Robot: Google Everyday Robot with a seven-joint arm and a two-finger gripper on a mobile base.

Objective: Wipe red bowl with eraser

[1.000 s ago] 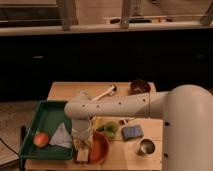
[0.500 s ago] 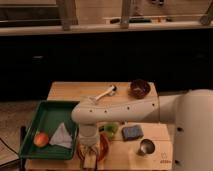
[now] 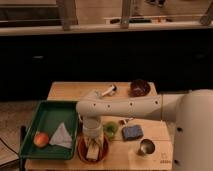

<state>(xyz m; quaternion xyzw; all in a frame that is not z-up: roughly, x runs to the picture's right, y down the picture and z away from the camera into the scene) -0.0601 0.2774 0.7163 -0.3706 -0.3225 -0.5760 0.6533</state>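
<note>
The red bowl (image 3: 93,150) sits at the table's front edge, just right of the green tray. My gripper (image 3: 92,148) points straight down into the bowl from the pale arm above it. It is shut on the eraser (image 3: 92,153), a small pale block that rests against the inside of the bowl. The arm and wrist hide much of the bowl's back half.
A green tray (image 3: 50,120) at the left holds a white folded cloth (image 3: 62,135) and an orange fruit (image 3: 41,139). A green object (image 3: 111,128), a blue pad (image 3: 132,131) and a metal cup (image 3: 146,147) lie to the right. A maroon bowl (image 3: 140,87) and a white tool (image 3: 109,90) are at the back.
My gripper has moved right from the tray's edge to over the red bowl. The other objects have not moved.
</note>
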